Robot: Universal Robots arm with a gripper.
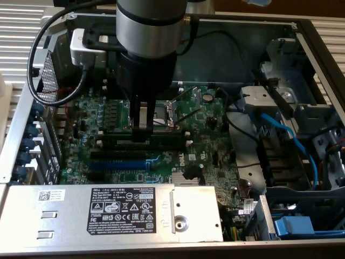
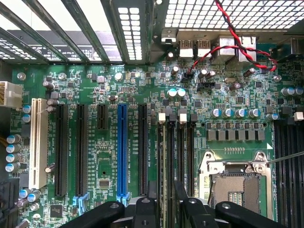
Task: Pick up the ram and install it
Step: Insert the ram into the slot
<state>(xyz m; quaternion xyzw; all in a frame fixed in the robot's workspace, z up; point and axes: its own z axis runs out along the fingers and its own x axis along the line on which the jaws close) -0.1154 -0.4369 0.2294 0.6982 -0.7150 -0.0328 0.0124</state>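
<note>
My gripper (image 1: 141, 129) reaches straight down onto the black memory slots (image 1: 161, 141) of the green motherboard (image 1: 205, 145), inside an open computer case. In the wrist view its two black fingers (image 2: 148, 209) stand apart, one on each side of a memory slot, so the gripper (image 2: 165, 205) is open. A thin grey-green edge runs along that slot between the fingers. It looks like the ram (image 2: 163, 156) seen from above, standing in the slot with a white latch at its far end. The neighbouring memory slots (image 2: 190, 156) are empty and black.
The CPU socket (image 2: 235, 185) lies right beside the memory slots. Beyond them are the blue expansion slot (image 2: 122, 152) and black slots (image 2: 61, 152). The silver power supply (image 1: 108, 210) borders the board, blue cables (image 1: 285, 129) lie at the exterior view's right, and red wires (image 2: 228, 47) hang by the rear ports.
</note>
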